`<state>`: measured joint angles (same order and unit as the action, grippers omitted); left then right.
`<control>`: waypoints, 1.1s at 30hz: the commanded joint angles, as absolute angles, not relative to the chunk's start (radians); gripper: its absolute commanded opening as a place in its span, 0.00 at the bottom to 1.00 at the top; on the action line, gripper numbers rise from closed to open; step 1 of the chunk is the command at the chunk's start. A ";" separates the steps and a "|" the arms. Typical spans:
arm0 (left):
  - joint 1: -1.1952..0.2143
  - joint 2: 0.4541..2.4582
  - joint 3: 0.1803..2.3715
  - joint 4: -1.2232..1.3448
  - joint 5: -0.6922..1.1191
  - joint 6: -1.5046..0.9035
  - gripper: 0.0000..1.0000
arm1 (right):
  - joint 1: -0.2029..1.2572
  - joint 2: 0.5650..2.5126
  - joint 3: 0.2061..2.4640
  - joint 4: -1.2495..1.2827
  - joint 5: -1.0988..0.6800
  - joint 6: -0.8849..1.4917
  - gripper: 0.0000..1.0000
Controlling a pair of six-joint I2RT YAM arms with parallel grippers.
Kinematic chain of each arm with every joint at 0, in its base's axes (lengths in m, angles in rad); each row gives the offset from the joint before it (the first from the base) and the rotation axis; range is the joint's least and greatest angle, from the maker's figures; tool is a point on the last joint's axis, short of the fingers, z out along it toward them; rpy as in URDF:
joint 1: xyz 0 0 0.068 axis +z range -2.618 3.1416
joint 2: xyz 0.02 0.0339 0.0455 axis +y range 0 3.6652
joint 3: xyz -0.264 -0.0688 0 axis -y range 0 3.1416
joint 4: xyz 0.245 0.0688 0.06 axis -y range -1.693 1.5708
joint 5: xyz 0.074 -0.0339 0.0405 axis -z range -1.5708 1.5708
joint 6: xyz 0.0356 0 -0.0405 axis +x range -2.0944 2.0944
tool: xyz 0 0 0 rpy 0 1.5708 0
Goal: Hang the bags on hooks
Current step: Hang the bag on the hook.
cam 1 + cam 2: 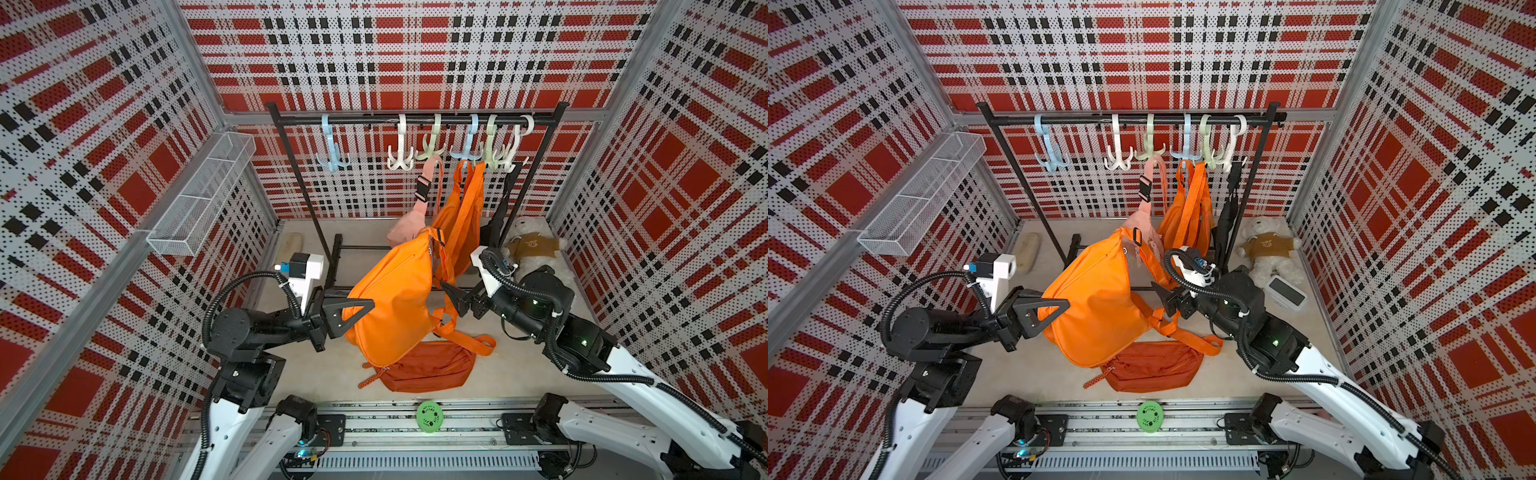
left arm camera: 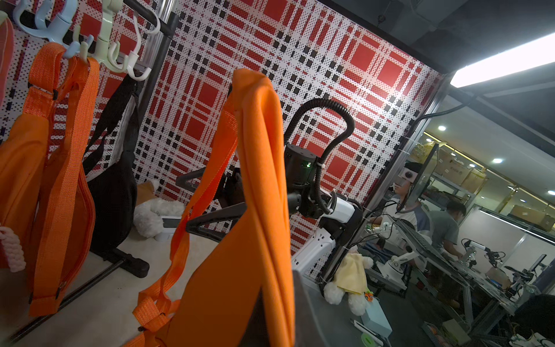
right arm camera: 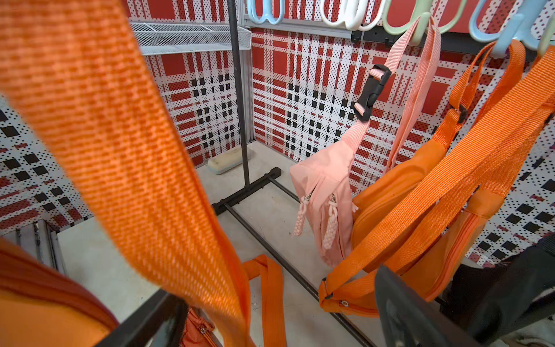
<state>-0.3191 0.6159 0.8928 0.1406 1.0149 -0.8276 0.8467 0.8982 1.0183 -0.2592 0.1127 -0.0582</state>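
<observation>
Left claw (image 1: 361, 309) pinches the orange bag (image 1: 395, 299) mid-frame, holding it up; right claw (image 1: 451, 297) is spread around its strap (image 3: 120, 135), ready to grab.

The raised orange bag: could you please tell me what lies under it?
A rust-red bag lies on the floor beneath the orange bag; its far edge is covered.

Robot lab w/ plaid cell (image 1: 415, 50), benches (image 2: 444, 261)
</observation>
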 commanded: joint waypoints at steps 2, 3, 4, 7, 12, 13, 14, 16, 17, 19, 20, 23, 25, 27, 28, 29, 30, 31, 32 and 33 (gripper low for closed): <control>-0.310 0.605 0.929 0.126 1.002 -0.812 0.00 | 0.845 0.923 1.053 -0.241 0.093 -0.068 0.85; -0.310 0.604 0.929 0.124 0.999 -0.812 0.00 | 0.846 0.929 1.057 -0.241 0.096 -0.069 0.81; -0.310 0.602 0.929 0.123 0.996 -0.813 0.00 | 0.847 0.933 1.056 -0.237 0.103 -0.067 0.78; -0.310 0.595 0.931 0.111 0.981 -0.806 0.00 | 0.853 0.942 1.057 -0.229 0.136 -0.061 0.70; -0.310 0.585 0.935 0.055 0.915 -0.772 0.00 | 0.979 0.917 1.005 -0.139 0.367 -0.102 0.85; -0.310 0.581 0.936 0.043 0.896 -0.764 0.00 | 1.024 0.915 0.987 -0.101 0.445 -0.129 0.88; -0.310 0.581 0.940 0.028 0.876 -0.752 0.00 | 1.075 0.914 0.970 -0.053 0.533 -0.164 0.90; -0.310 0.581 0.942 0.007 0.849 -0.741 0.00 | 1.146 0.925 0.945 0.030 0.671 -0.234 0.92; -0.310 0.579 0.937 0.007 0.842 -0.740 0.00 | 1.179 0.940 0.937 0.084 0.740 -0.276 0.92; -0.311 0.579 0.936 0.005 0.833 -0.741 0.00 | 1.216 0.983 0.939 0.161 0.838 -0.348 0.90; -0.310 0.578 0.935 0.005 0.830 -0.741 0.00 | 1.230 1.011 0.948 0.186 0.870 -0.380 0.89; -0.310 0.571 0.932 0.002 0.816 -0.742 0.00 | 1.255 1.077 0.971 0.249 0.905 -0.448 0.85; -0.310 0.566 0.928 0.000 0.810 -0.742 0.00 | 1.259 1.105 0.981 0.265 0.896 -0.456 0.84; -0.310 0.563 0.925 -0.001 0.808 -0.744 0.00 | 1.259 1.131 0.990 0.292 0.901 -0.476 0.81; -0.311 0.562 0.925 0.000 0.809 -0.745 0.00 | 1.259 1.145 0.992 0.319 0.907 -0.496 0.79; -0.311 0.560 0.923 0.000 0.807 -0.747 0.00 | 1.258 1.160 0.990 0.354 0.911 -0.519 0.77; -0.311 0.558 0.924 0.000 0.807 -0.747 0.00 | 1.256 1.172 0.985 0.394 0.913 -0.543 0.74; -0.313 0.557 0.922 0.000 0.805 -0.747 0.00 | 1.253 1.186 0.981 0.435 0.909 -0.569 0.71; -0.313 0.555 0.921 0.000 0.803 -0.747 0.00 | 1.250 1.198 0.987 0.448 0.906 -0.580 0.68; -0.314 0.552 0.919 0.000 0.799 -0.747 0.00 | 1.244 1.211 0.997 0.451 0.899 -0.583 0.65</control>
<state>-0.3149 0.5671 0.9112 -0.0109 0.8200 -0.7540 1.2499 1.1893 0.9573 0.3035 0.8745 -0.5011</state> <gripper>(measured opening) 0.090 0.669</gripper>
